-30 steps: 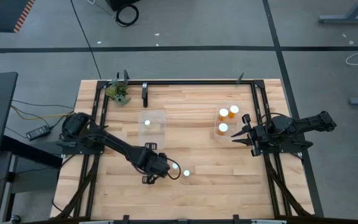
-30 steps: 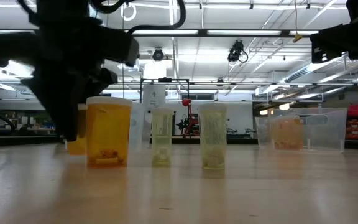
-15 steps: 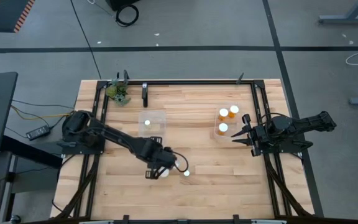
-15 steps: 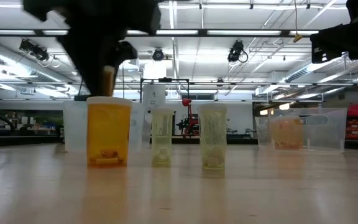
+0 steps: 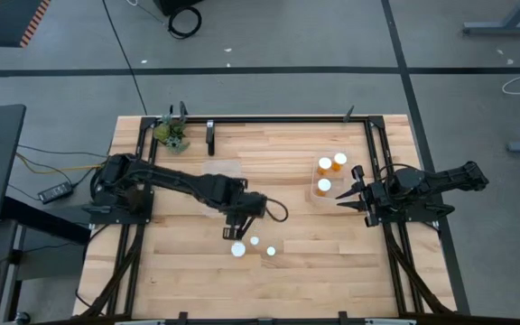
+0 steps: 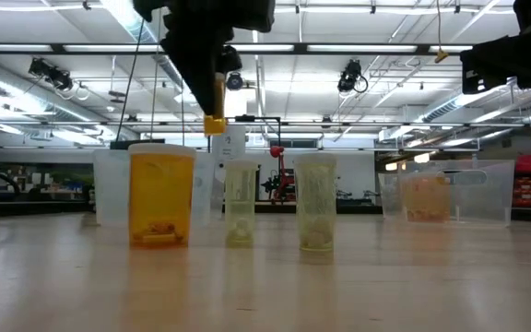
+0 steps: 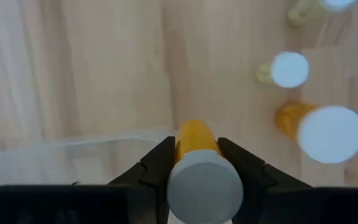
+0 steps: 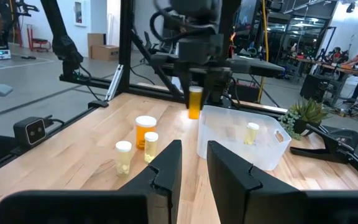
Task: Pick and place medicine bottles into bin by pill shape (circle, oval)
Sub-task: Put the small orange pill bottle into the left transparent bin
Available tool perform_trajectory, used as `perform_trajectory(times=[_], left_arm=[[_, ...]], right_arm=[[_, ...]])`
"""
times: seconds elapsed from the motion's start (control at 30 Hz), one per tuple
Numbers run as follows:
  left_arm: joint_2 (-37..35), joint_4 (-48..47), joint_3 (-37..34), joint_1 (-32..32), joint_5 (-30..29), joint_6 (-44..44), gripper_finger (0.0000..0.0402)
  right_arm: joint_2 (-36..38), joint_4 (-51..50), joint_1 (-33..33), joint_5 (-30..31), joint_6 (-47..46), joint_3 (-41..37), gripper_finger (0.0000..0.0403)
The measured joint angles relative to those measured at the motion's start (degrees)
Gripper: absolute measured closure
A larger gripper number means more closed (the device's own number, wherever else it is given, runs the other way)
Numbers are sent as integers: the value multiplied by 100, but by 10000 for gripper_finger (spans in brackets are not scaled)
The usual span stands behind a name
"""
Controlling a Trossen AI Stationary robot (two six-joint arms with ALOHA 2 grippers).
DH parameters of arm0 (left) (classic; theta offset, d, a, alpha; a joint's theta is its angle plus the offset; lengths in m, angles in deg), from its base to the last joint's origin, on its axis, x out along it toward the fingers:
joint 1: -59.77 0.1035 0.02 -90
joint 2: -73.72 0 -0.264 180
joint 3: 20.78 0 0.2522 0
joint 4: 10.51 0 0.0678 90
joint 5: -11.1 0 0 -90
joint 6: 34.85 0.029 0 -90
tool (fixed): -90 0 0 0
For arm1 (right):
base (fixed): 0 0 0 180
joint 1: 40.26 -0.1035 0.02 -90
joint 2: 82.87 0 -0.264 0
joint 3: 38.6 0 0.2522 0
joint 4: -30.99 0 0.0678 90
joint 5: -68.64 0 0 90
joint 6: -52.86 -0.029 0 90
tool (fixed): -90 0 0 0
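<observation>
My left gripper (image 5: 240, 217) is shut on a small amber bottle with a white cap (image 7: 202, 183). It hangs well above the table at the near edge of the left clear tub (image 8: 241, 152), which holds one pale bottle (image 8: 252, 132). Three more bottles stand upright on the table nearer the front: a large amber one (image 6: 161, 194) and two pale ones (image 6: 240, 203) (image 6: 316, 203). My right gripper (image 8: 194, 168) is open and empty beside the right clear tub (image 5: 317, 194), which holds three amber bottles (image 5: 324, 165). My left gripper pinches the amber bottle's upper part, just under its cap (image 7: 194, 140), between its two fingers (image 7: 160, 163). The fingers come from above, pointing down. The bottle hangs upright below them (image 6: 214, 106), lifted clear of the table.
A small potted plant (image 5: 173, 134) and a dark upright piece (image 5: 210, 137) stand at the far edge inside the black frame. Bare wood lies between the two tubs and along the near edge.
My left gripper has lifted the small amber bottle off the table from beside the other bottles. It has carried the bottle up and toward the far edge, to the left tub. The three other bottles have stayed where they were.
</observation>
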State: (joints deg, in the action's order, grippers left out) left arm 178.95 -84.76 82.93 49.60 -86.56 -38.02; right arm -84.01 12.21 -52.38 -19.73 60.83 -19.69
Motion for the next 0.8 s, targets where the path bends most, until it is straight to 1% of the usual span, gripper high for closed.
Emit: perform_trajectory(times=[0.13, 0.4, 0.6, 0.8], left_arm=[[0, -192, 13, 244, 0, 219, 284], [0, -516, -28, 660, -29, 277, 285], [0, -468, -543, 815, -244, 235, 285], [0, 138, -1141, 1186, -286, 269, 286]], right_arm=[[0, 0, 1, 1, 0, 0, 319], [0, 0, 2, 0, 0, -2, 319], [0, -2, 0, 0, 0, -2, 319], [0, -2, 2, 2, 0, -2, 319]])
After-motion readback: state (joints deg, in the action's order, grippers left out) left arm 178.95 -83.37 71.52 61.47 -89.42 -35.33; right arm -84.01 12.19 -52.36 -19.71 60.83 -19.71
